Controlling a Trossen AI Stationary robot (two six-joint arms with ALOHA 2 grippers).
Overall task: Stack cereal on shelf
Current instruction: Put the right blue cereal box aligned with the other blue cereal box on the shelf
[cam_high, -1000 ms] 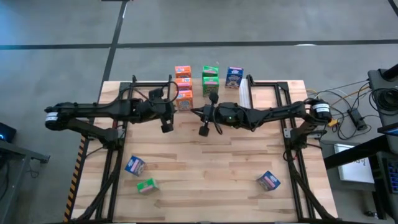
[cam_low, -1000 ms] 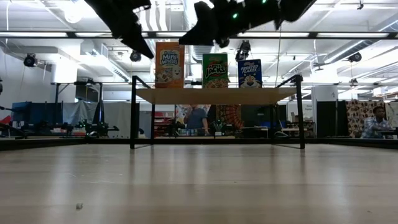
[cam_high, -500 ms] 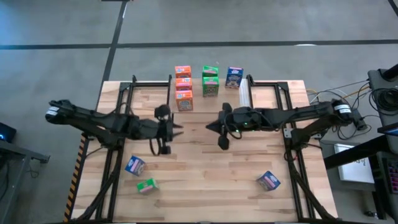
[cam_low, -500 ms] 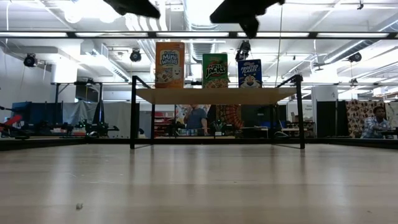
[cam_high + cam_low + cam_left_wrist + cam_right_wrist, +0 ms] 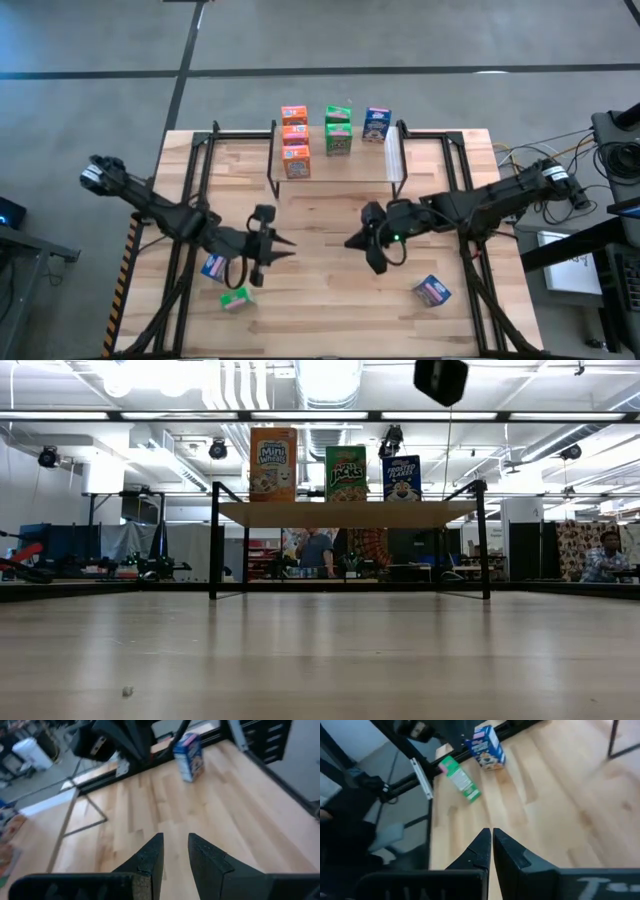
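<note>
Blue cereal box (image 5: pixel 189 756) well beyond left fingers (image 5: pixel 150 859); untouched

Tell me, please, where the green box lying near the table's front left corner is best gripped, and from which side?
Grip the green box across its two long sides, near the middle, coming straight down. It seems to lie flat on the table, so those sides are free, and the blue box beside it sits apart. The left gripper, jaws open, is nearest.
</note>
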